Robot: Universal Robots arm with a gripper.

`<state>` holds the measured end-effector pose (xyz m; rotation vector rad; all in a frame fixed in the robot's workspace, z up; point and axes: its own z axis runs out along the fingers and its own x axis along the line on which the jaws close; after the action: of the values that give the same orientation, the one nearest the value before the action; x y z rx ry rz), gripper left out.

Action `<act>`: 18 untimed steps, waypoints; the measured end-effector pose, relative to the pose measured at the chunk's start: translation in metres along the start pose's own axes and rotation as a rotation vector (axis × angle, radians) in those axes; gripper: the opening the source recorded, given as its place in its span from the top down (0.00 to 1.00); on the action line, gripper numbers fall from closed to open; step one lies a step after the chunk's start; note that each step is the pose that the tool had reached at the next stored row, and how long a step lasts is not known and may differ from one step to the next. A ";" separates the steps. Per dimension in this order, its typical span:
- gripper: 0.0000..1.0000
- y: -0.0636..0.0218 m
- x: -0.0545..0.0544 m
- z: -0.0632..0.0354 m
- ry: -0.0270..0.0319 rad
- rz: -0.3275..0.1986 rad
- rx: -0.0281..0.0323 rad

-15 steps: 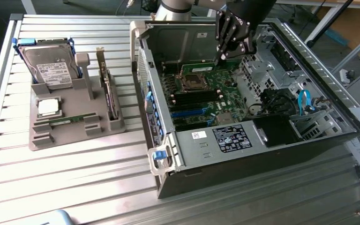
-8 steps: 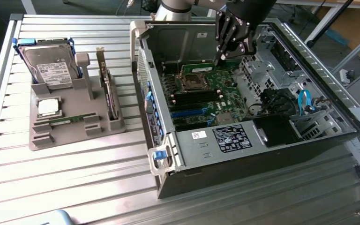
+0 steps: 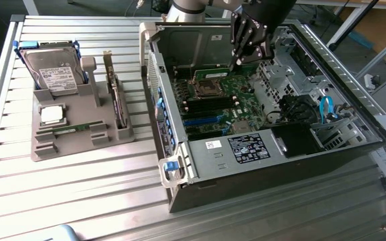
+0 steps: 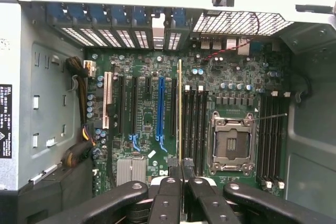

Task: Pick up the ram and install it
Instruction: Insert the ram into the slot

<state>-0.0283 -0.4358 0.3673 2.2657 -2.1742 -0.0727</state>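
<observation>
My gripper (image 3: 241, 59) hangs inside the open computer case (image 3: 200, 165), above the far part of the green motherboard (image 3: 230, 103). In the wrist view the ram (image 4: 180, 103) appears edge-on as a thin strip, with the gripper (image 4: 181, 170) shut on it and a dark finger (image 4: 169, 182) on either side. The strip stands above the board, lined up along the black memory slots (image 4: 194, 124) beside the open processor socket (image 4: 232, 142). I cannot tell whether its lower edge touches a slot.
A grey holder (image 3: 79, 145) on the exterior view's left carries a hard drive (image 3: 56, 73), a silver processor chip (image 3: 52, 114), an upright dark expansion card (image 3: 116, 100) and a narrow green board (image 3: 69, 129). Case walls, drive cages and cables (image 3: 327, 108) surround the motherboard.
</observation>
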 end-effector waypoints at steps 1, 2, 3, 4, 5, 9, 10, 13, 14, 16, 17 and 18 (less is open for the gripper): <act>0.88 0.0000 0.000 0.0008 0.0001 0.000 0.0000; 0.88 -0.0001 0.000 0.0017 0.0000 0.000 0.0000; 0.88 -0.0001 0.000 0.0024 0.0001 0.000 0.0000; 0.88 -0.0001 0.000 0.0031 0.0001 0.000 0.0000; 0.88 -0.0001 0.000 0.0039 0.0000 0.000 0.0000; 0.88 -0.0003 0.000 0.0086 0.0001 0.000 0.0000; 0.88 -0.0003 0.000 0.0101 0.0001 0.000 0.0000; 0.88 -0.0004 0.000 0.0127 0.0001 0.000 0.0000; 0.88 -0.0005 0.000 0.0137 0.0000 0.000 0.0000; 0.88 -0.0005 0.000 0.0152 0.0001 0.000 -0.0001; 0.88 -0.0007 0.000 0.0155 0.0002 0.000 -0.0001; 0.88 -0.0012 0.001 0.0158 0.0003 0.000 -0.0001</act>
<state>-0.0276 -0.4358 0.3515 2.2654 -2.1740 -0.0724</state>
